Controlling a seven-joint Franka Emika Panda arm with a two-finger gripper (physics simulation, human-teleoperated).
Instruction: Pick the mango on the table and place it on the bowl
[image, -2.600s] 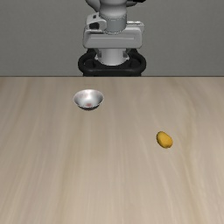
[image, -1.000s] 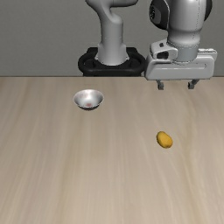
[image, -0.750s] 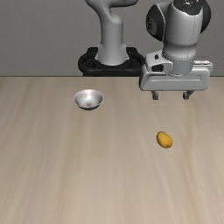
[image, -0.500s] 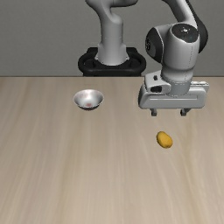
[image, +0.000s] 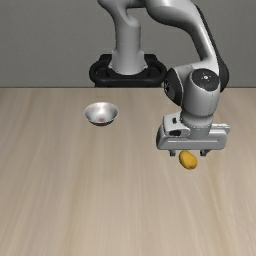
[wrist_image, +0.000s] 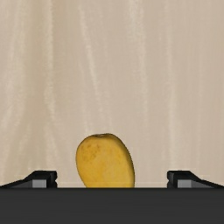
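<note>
— On the table (image: 60, 200), where do we find the mango (image: 189, 162)?
— Lying on the wood right under our gripper (image: 188, 153), between the fingers (wrist_image: 40, 179), which stand spread wide and touch neither side of it.
— And the bowl (image: 100, 114)?
— Well apart, upright, at ten o'clock from the mango in the exterior view.

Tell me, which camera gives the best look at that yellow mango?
The wrist view: the oval yellow-orange mango shows close and almost whole on the pale wooden table, between the fingertips of the open pincer and clear of both. In the exterior view, the pincer hanging just over the mango hardly covers it.
</note>
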